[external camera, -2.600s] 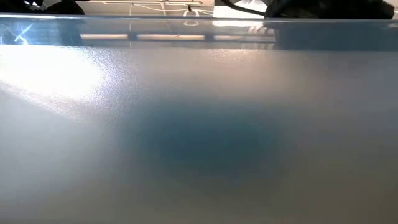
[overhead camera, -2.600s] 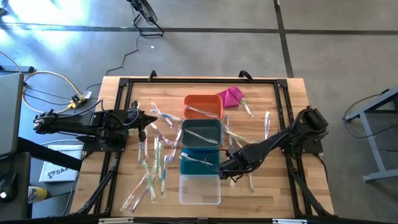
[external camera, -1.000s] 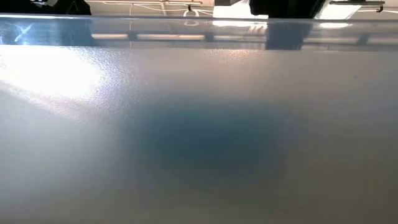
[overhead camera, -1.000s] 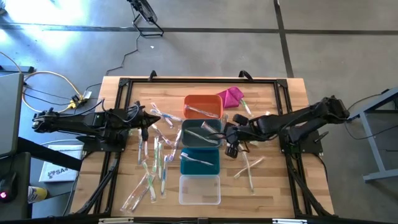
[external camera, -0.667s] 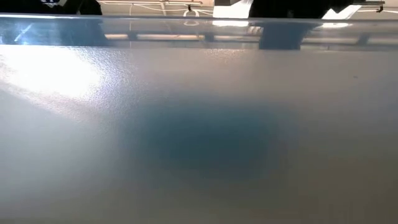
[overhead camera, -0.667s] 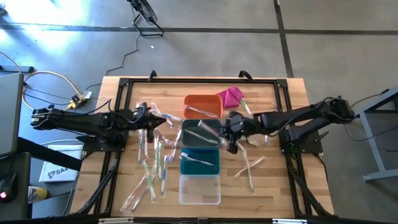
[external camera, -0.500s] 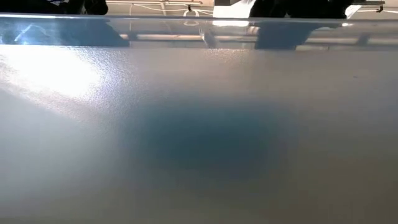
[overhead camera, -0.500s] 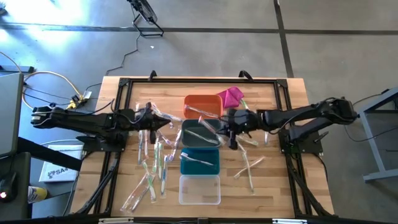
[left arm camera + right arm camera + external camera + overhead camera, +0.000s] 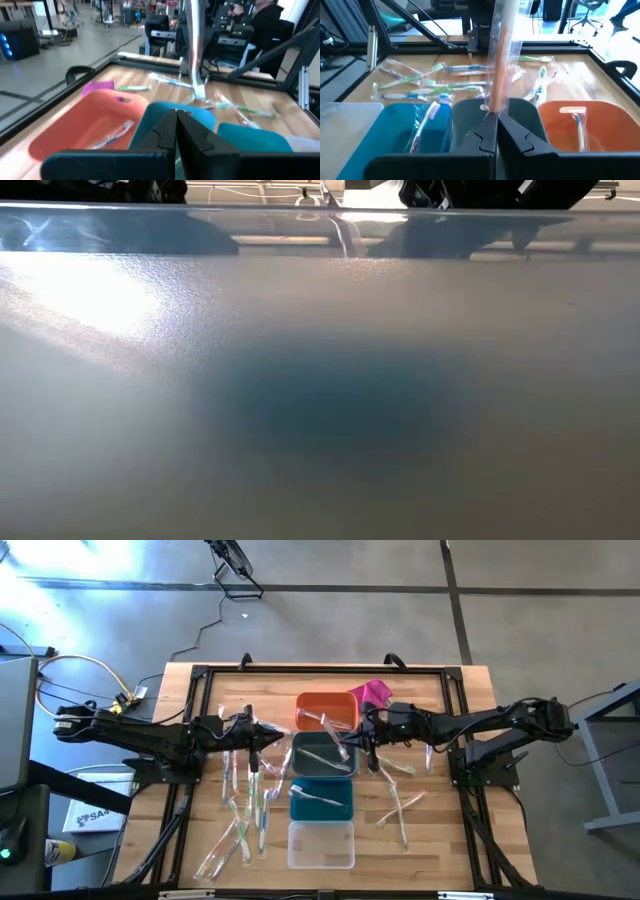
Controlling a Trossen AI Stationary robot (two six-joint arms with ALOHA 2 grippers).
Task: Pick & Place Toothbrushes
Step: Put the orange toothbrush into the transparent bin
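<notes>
Wrapped toothbrushes lie flat on the table left [image 9: 245, 800] and right [image 9: 400, 805] of a row of bins. Single ones lie in the orange bin [image 9: 345, 702], the grey bin [image 9: 350, 768] and the teal bin [image 9: 296, 808]. My left gripper [image 9: 262, 740] [image 9: 176, 116] is shut just left of the grey bin, with a silvery wrapped toothbrush [image 9: 193, 45] rising in front of it. My right gripper [image 9: 358, 738] [image 9: 492, 120] is shut over the right rim between the orange and grey bins, on a toothbrush with an orange-pink tint [image 9: 500, 55]. My left gripper comes in level from the table's left. The toothbrush's lower wrapper end [image 9: 200, 92] shows just past the fingertips, which hold nothing. The toothbrush stands upright, clear of the table. My right gripper pinches the toothbrush by its lower end [image 9: 492, 107] between the two fingertips, level from the table's right. The toothbrush stands upright above the fingers, lifted clear over the grey bin.
A clear bin [image 9: 322, 858] sits nearest the near edge and fills the low view with its frosted wall [image 9: 320, 380]. A magenta cloth lump [image 9: 372, 692] lies by the orange bin's far right corner. A black frame [image 9: 200, 680] runs round the table. A person sits beyond the table [image 9: 262, 20].
My right gripper has carried its toothbrush from beside the teal and grey bins toward the far edge and a little left, up to the orange and grey bins. My left gripper has moved right, toward the grey bin, staying shut and empty.
</notes>
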